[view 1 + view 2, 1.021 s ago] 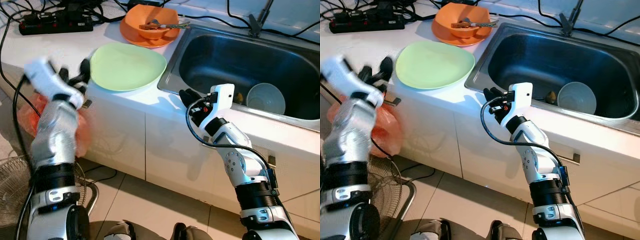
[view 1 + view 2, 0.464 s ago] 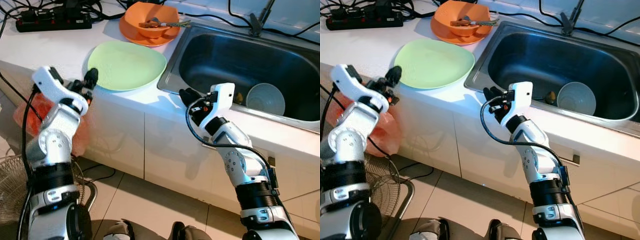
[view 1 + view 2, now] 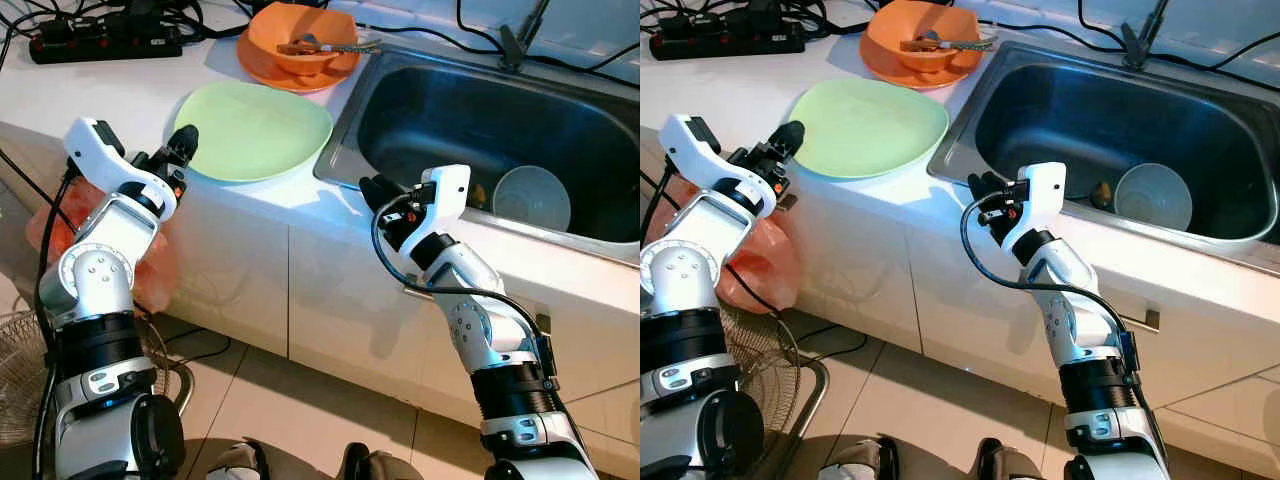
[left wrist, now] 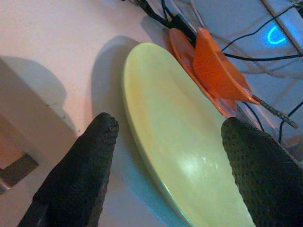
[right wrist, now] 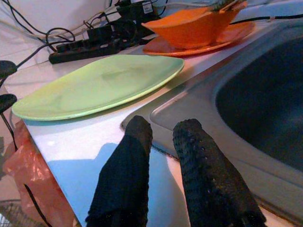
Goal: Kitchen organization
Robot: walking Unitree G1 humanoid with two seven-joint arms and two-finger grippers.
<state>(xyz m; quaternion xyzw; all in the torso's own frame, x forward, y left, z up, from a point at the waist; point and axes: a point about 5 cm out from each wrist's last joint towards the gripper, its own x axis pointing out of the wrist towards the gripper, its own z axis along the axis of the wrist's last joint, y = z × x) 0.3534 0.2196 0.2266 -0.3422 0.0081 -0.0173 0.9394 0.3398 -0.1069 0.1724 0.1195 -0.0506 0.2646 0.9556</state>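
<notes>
My left gripper (image 3: 183, 143) sits at the near-left rim of the light green plate (image 3: 255, 130), fingers spread wide with the rim between them, not yet touching it. The plate lies flat on the white countertop (image 3: 120, 95), just beside the steel sink (image 3: 480, 110). Behind it an orange bowl (image 3: 300, 45) with cutlery rests on an orange plate (image 3: 265, 72). My right gripper (image 3: 372, 190) hovers at the sink's front-left corner, fingers nearly together, holding nothing. A white bowl (image 3: 531, 196) sits inside the sink
</notes>
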